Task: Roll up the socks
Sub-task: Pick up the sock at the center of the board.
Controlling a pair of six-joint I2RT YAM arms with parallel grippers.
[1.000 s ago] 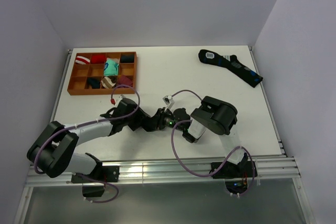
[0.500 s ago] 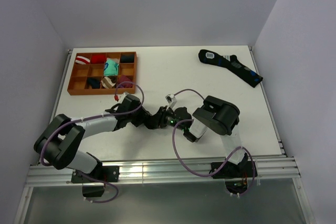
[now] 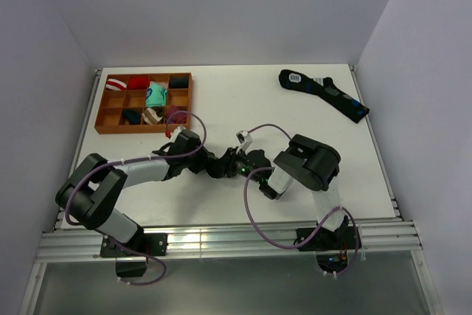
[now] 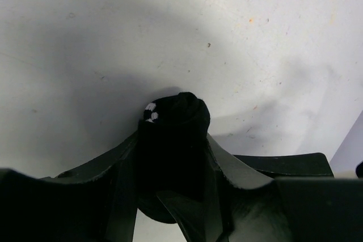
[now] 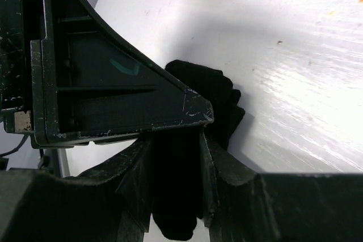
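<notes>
A rolled black sock [image 4: 176, 116] with a few white flecks of its cuff stripes sits between the fingers of my left gripper [image 4: 173, 143], which is shut on it just above the white table. The same sock [image 5: 214, 92] bulges past my right gripper [image 5: 176, 154], which is also shut on it from the opposite side. A finger [image 5: 113, 94] of the left gripper crosses the right wrist view. From above, the left gripper [image 3: 214, 164] and right gripper [image 3: 233, 164] meet nose to nose mid-table, and the sock is almost hidden between them.
A brown wooden tray [image 3: 144, 130] with several rolled sock bundles stands at the back left. A longer dark sock [image 3: 324, 94] with blue marks and a white patch lies at the back right. Purple cables [image 3: 254, 208] loop around both arms.
The left arm has swung right and a little away from me, and its jaws have narrowed onto the sock. The right gripper has shifted only slightly with it.
</notes>
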